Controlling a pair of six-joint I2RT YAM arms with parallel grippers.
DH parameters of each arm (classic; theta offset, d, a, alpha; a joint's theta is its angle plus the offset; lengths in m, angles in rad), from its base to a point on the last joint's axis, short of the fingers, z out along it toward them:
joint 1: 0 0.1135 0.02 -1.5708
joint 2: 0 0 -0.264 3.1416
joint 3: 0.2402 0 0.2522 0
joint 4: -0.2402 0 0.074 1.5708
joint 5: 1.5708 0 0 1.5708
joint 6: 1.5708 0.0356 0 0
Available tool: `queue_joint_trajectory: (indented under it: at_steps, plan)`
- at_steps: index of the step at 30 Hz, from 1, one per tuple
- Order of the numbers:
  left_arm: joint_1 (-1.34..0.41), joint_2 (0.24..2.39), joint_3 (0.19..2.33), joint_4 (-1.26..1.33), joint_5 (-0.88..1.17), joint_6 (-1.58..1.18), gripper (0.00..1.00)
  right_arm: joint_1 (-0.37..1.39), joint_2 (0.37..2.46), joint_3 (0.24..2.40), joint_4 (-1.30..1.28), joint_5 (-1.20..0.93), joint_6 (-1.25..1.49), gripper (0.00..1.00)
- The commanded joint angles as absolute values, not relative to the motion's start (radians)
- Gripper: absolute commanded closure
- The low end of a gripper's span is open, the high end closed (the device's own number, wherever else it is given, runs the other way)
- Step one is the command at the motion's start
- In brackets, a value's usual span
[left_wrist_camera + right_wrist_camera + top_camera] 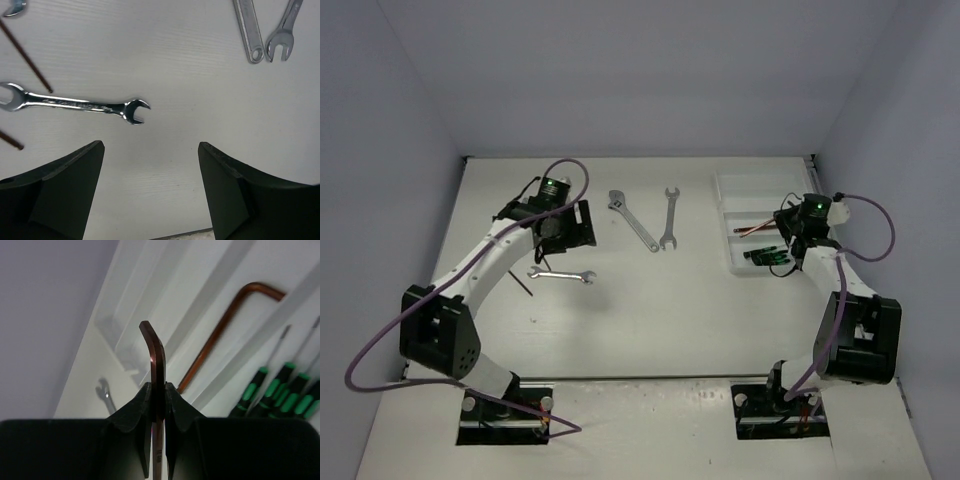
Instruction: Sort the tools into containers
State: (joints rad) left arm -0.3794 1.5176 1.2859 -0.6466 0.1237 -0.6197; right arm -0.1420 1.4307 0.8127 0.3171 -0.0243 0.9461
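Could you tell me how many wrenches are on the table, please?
3: an adjustable wrench and an open-end wrench mid-table, a smaller wrench by the left arm. A silver tip at the left wrist view's edge may be a fourth.

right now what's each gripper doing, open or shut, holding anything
left gripper: open, holding nothing.
right gripper: shut on a brown hex key.
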Motion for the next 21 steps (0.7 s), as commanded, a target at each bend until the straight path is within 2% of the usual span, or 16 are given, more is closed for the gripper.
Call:
queue_joint_trajectory:
  at_steps: [1,7,17,21]
  plan:
    - [-0.351,1.350,1.227,-0.604,0.054,-0.679,0.27,-0.187,1.486,0.831,0.459,-0.007,1.111,1.00]
    - [-0.308,1.220,1.111,-0.612,0.034,-0.680,0.27,-0.221,1.669,0.928,0.550,-0.009,1.197,1.00]
    - [-0.302,1.146,1.046,-0.655,0.010,-0.709,0.27,-0.221,1.884,1.060,0.594,-0.023,1.246,0.99]
    - [-0.301,1.141,1.045,-0.673,-0.021,-0.714,0.27,-0.221,1.875,1.043,0.593,-0.013,1.257,0.71]
